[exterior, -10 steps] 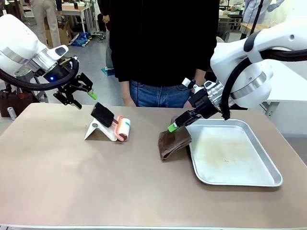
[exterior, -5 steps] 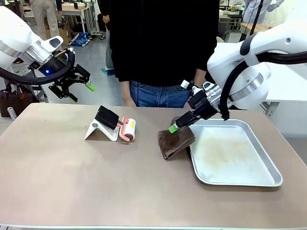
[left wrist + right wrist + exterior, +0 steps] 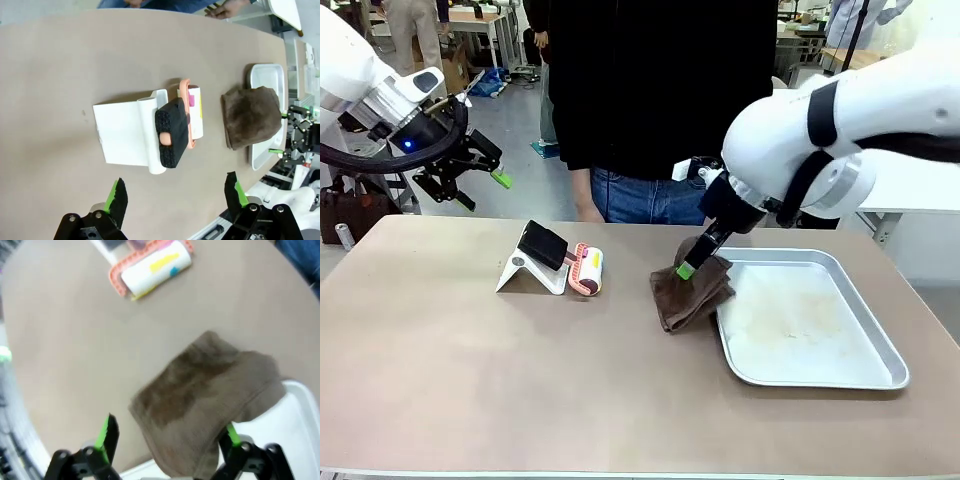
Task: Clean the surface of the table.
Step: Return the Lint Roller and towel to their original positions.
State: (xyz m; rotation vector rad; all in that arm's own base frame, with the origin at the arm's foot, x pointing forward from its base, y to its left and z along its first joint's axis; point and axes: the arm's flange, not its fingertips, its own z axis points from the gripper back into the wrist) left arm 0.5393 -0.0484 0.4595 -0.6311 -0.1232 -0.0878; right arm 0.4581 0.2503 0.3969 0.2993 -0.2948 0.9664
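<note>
The brownish table [image 3: 470, 380] carries a crumpled brown cloth [image 3: 688, 295] against the left rim of a metal tray [image 3: 880, 370]. My right gripper [image 3: 692, 262] hangs just over the cloth's far part, open, with the cloth [image 3: 200, 395] spread below and between its fingers [image 3: 107, 432]. Raised above the table's far left corner, my left gripper [image 3: 480, 190] is open and holds nothing. From above, my left gripper [image 3: 175, 195] looks down on a lint roller [image 3: 192, 117] with a black handle [image 3: 172, 132] resting on a white stand [image 3: 125, 132].
A person in a black top [image 3: 660, 90] stands at the far edge, between the arms. The lint roller [image 3: 585, 268] and stand [image 3: 525, 272] sit left of centre. The tray's floor [image 3: 790, 320] looks smeared. The near half of the table is bare.
My left gripper rose and drew back to the left, away from the lint roller. My right arm turned its gripper above the cloth. Both grippers opened wider.
</note>
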